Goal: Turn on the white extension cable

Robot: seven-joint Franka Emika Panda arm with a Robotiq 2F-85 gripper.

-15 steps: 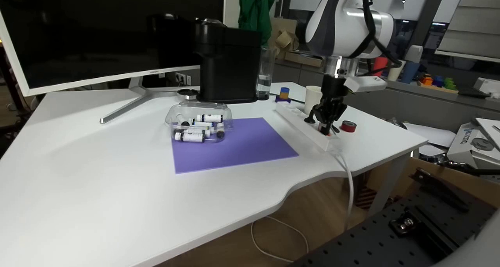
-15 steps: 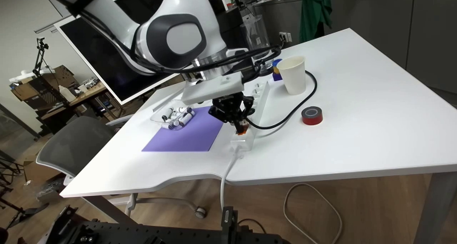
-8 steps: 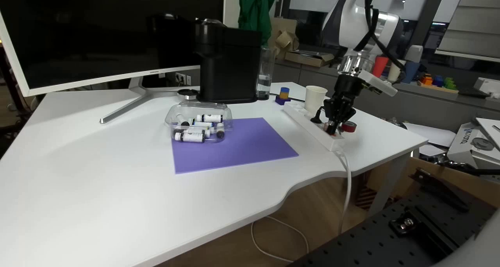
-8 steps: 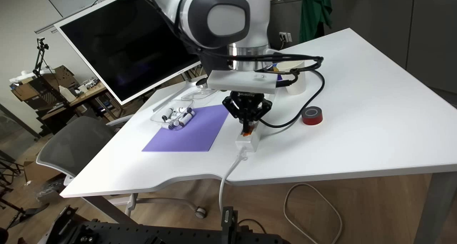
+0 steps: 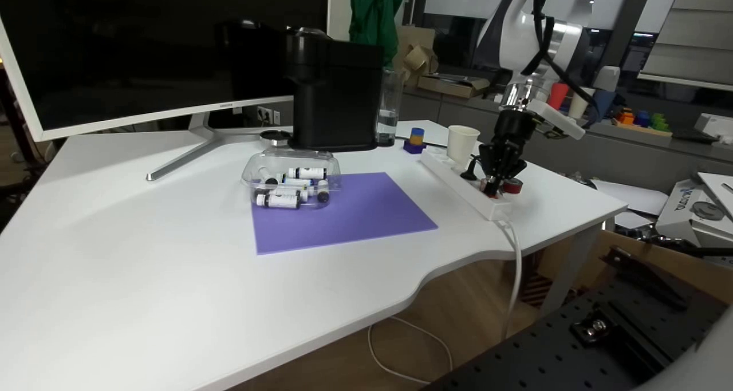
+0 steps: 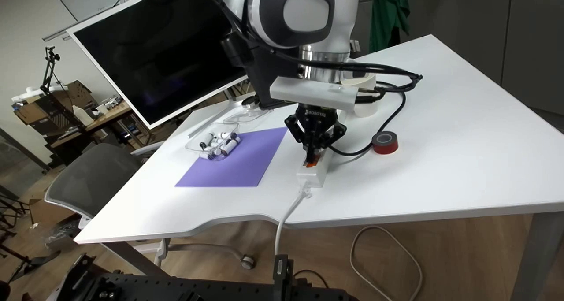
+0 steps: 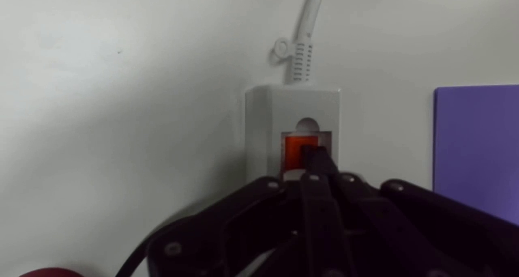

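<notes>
The white extension cable [image 5: 493, 210] is a long white power strip on the table near its front edge. It also shows in an exterior view [image 6: 311, 178] and in the wrist view [image 7: 302, 106]. Its white cord [image 6: 291, 210] hangs over the table edge. My gripper [image 7: 314, 149] is shut with nothing between its fingers. Its fingertips are at the red switch [image 7: 292, 153] and hide the switch's right part. They seem to touch it. In both exterior views the gripper [image 5: 491, 193] [image 6: 311, 157] reaches down onto the strip's cord end.
A black plug [image 5: 468, 172] sits in the strip, with its black cord [image 6: 352, 153] on the table. A white cup [image 5: 461, 143] stands beside the strip, and a red tape roll [image 6: 384, 143] lies nearby. A purple sheet [image 5: 349, 219] and a clear box of small bottles [image 5: 252, 176] lie apart.
My arm has swung to the right in both exterior views, and the strip has shifted slightly right with it. The gripper has turned and stays shut at the switch.
</notes>
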